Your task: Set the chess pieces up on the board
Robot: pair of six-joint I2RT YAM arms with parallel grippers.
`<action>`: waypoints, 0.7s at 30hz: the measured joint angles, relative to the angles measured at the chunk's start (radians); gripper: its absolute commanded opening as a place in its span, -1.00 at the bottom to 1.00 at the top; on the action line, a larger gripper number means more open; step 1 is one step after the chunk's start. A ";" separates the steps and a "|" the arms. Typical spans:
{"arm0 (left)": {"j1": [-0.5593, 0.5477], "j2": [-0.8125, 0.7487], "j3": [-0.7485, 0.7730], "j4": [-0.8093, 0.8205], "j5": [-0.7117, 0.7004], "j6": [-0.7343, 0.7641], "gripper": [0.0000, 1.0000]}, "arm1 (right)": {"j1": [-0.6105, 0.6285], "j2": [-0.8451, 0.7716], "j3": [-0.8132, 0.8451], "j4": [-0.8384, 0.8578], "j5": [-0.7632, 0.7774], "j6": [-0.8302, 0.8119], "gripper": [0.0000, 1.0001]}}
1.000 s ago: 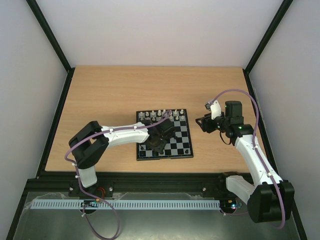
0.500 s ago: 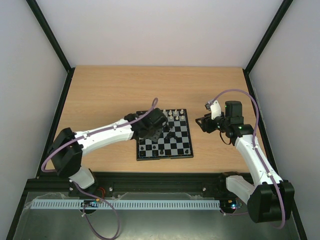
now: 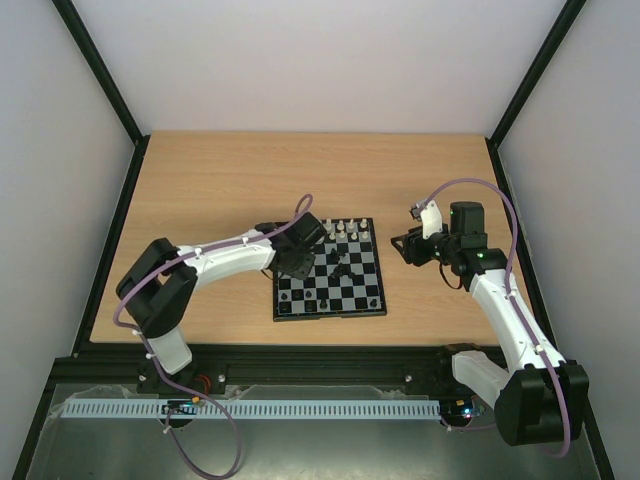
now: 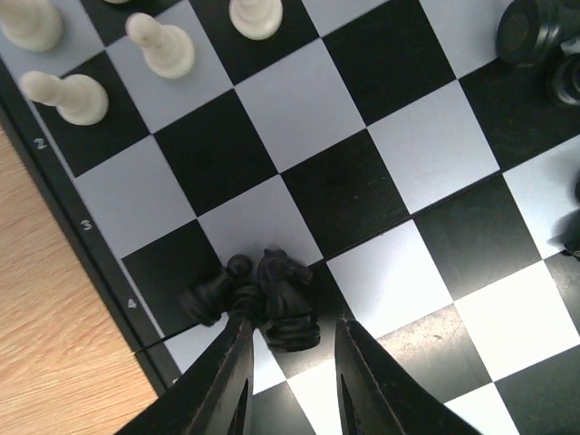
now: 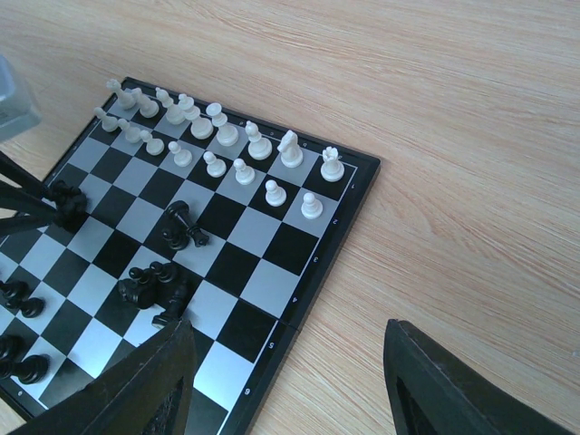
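Black knight (image 4: 285, 283) sits, seemingly loose, between left gripper (image 4: 293, 320) fingertips.

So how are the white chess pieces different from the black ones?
The white pieces stand in two tidy rows along one edge of the board; the black pieces sit scattered in clumps, some tipped over. White ones are cream, black ones dark. Both are on the board.
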 measured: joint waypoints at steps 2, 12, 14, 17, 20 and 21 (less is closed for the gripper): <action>0.004 0.015 0.000 0.005 0.010 0.005 -0.54 | 0.000 0.000 0.000 0.000 0.000 -0.001 0.18; 0.010 0.060 0.001 0.012 0.036 0.011 -0.53 | 0.000 0.000 0.000 0.000 0.000 -0.003 0.17; 0.010 0.070 0.002 0.013 0.037 0.011 -0.53 | 0.000 0.000 0.000 0.000 0.000 -0.003 0.17; 0.010 0.079 0.002 0.016 0.039 0.011 -0.52 | 0.000 0.000 0.000 0.000 0.000 -0.003 0.17; 0.010 0.080 0.002 0.025 0.039 0.011 -0.52 | 0.000 0.000 0.000 0.000 0.000 -0.003 0.17; 0.010 0.082 0.002 0.027 0.039 0.011 -0.52 | 0.000 0.000 0.000 0.000 0.000 -0.003 0.17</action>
